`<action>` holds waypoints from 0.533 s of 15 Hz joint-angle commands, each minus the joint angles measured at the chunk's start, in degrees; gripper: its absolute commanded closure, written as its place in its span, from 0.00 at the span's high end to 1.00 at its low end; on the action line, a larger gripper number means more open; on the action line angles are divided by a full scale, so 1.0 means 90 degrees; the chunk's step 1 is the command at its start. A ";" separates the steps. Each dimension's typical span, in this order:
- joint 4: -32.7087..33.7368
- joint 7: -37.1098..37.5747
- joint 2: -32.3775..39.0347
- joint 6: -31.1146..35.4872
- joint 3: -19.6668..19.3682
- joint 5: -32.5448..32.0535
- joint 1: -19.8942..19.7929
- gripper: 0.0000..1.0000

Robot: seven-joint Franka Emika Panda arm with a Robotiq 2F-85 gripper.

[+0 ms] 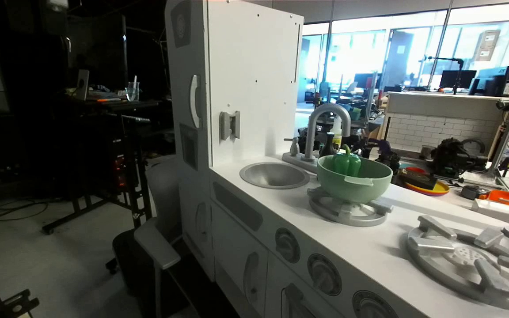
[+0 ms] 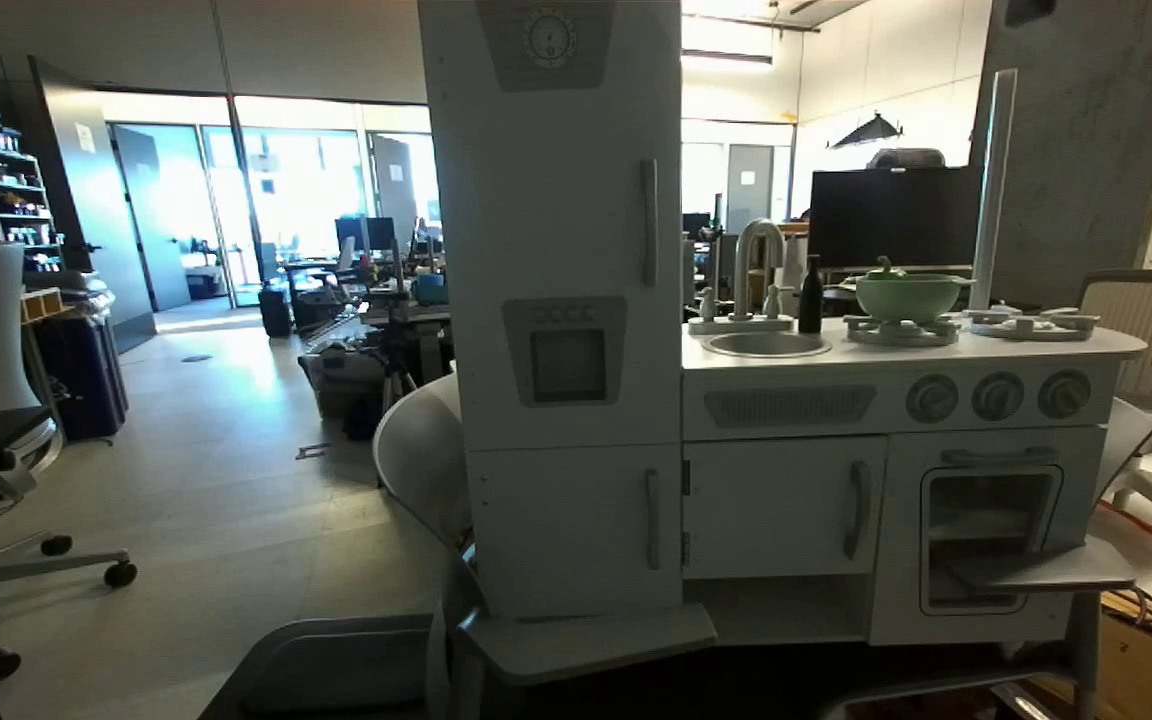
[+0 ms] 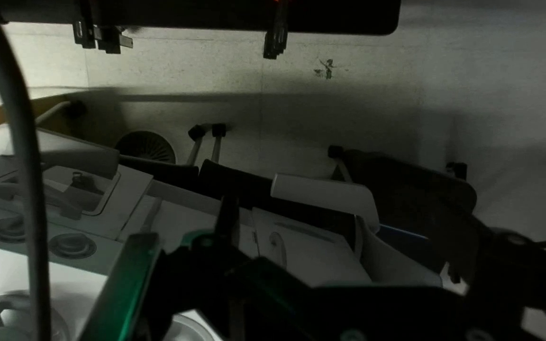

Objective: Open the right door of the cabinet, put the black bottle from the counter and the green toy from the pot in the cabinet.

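Observation:
The tall white cabinet (image 1: 254, 66) (image 2: 556, 240) stands in both exterior views. Its tall upper panel with a grey handle (image 2: 650, 222) is shut; I cannot tell which panel is the right door. The green toy (image 1: 345, 164), a pepper, lies in the pale mint pot (image 1: 356, 190) (image 2: 906, 300); only its top (image 2: 886, 268) shows from the front. The black bottle (image 1: 328, 145) (image 2: 812, 300) stands upright by the sink on the counter (image 1: 391, 238). My gripper (image 3: 341, 229) is dim in the wrist view, fingers apart and empty; the cabinet's lower door (image 3: 311, 255) shows between them.
The sink (image 1: 274, 174) and faucet (image 1: 314, 128) lie between cabinet and pot. Burner plates (image 1: 457, 254) rise from the counter. Chairs (image 2: 586, 640) (image 1: 157, 247) stand before the cabinet front. A grey cable (image 3: 26, 189) crosses the wrist view's left side.

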 commanded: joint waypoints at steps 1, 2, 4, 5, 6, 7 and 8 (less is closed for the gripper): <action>0.0785 0.1125 0.1074 0.0577 0.0510 -0.0322 0.0061 1.00; 0.0980 0.1470 0.1372 0.0799 0.0614 -0.0478 0.0074 1.00; 0.1546 0.2237 0.2041 0.0958 0.0756 -0.0988 0.0132 1.00; 0.1792 0.2571 0.2340 0.0998 0.0746 -0.1271 0.0182 1.00; 0.2198 0.2955 0.2654 0.0872 0.0717 -0.1619 0.0275 1.00; 0.2385 0.3163 0.2922 0.0901 0.0607 -0.1900 0.0339 1.00; 0.2627 0.3398 0.3164 0.0865 0.0507 -0.2145 0.0416 1.00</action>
